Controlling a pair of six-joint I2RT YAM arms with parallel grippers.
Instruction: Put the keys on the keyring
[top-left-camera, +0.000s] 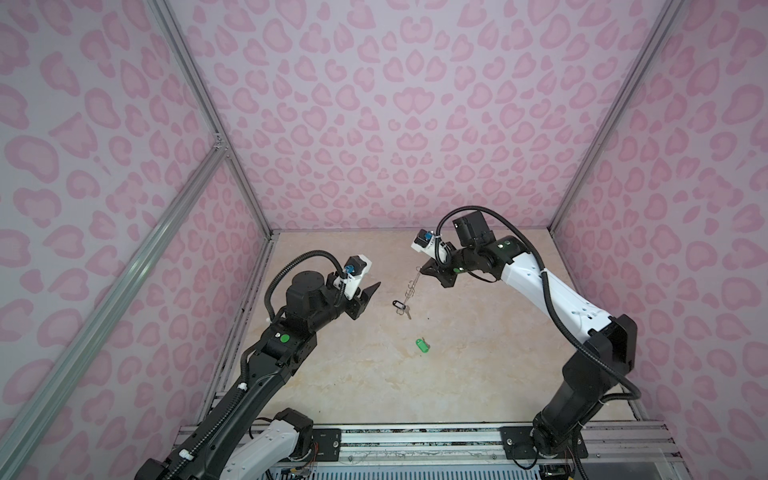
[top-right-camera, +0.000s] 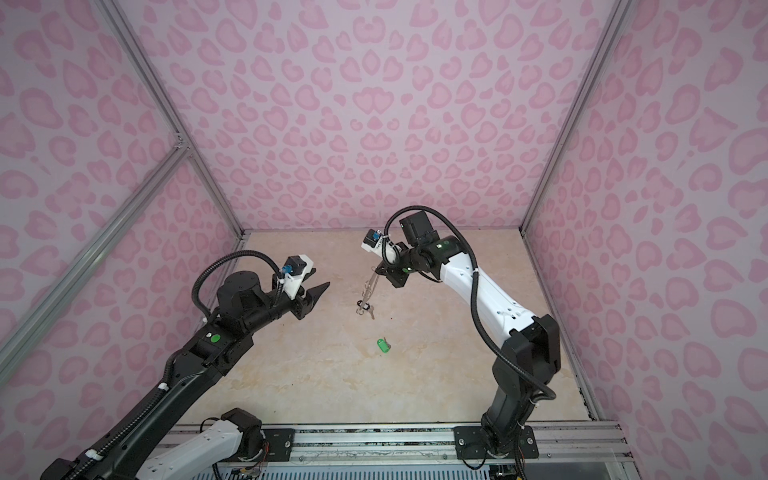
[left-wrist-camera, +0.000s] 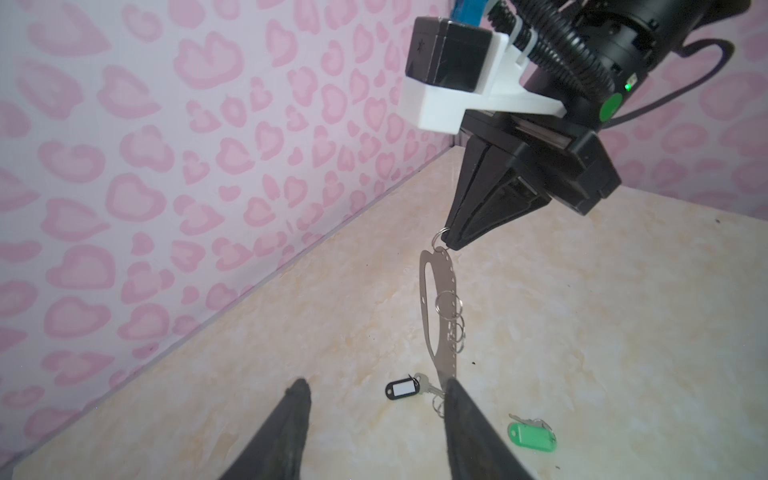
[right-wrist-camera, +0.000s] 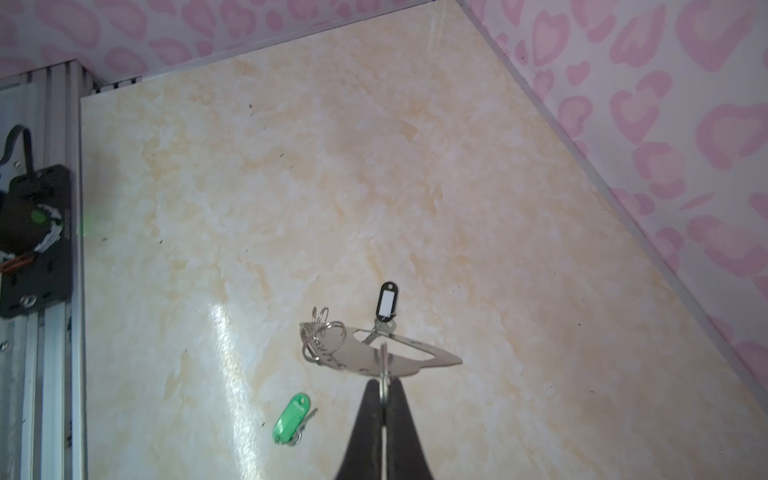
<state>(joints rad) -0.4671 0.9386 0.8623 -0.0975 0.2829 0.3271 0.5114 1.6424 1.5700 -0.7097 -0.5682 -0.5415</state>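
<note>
Right end effector (right-wrist-camera: 384, 384) clamps the hanging keyring (right-wrist-camera: 415, 365) by 1 ring (left-wrist-camera: 439, 237). Left end effector (left-wrist-camera: 376, 384) gapes, empty, nearby.

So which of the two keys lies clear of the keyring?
Both: the green-tagged key, lying apart on the table; the black-tagged key lies on the table behind the keyring, which hangs from the right claw.

Flat grey D-shaped metal keyring plate (left-wrist-camera: 446, 368) hangs from the right pincer (left-wrist-camera: 448, 240), closed on 1 split ring (left-wrist-camera: 437, 238). Small black-tagged metal key (left-wrist-camera: 401, 388) lies on the table behind it; green-tagged key (left-wrist-camera: 532, 435) lies flat, farther from the pincer.
</note>
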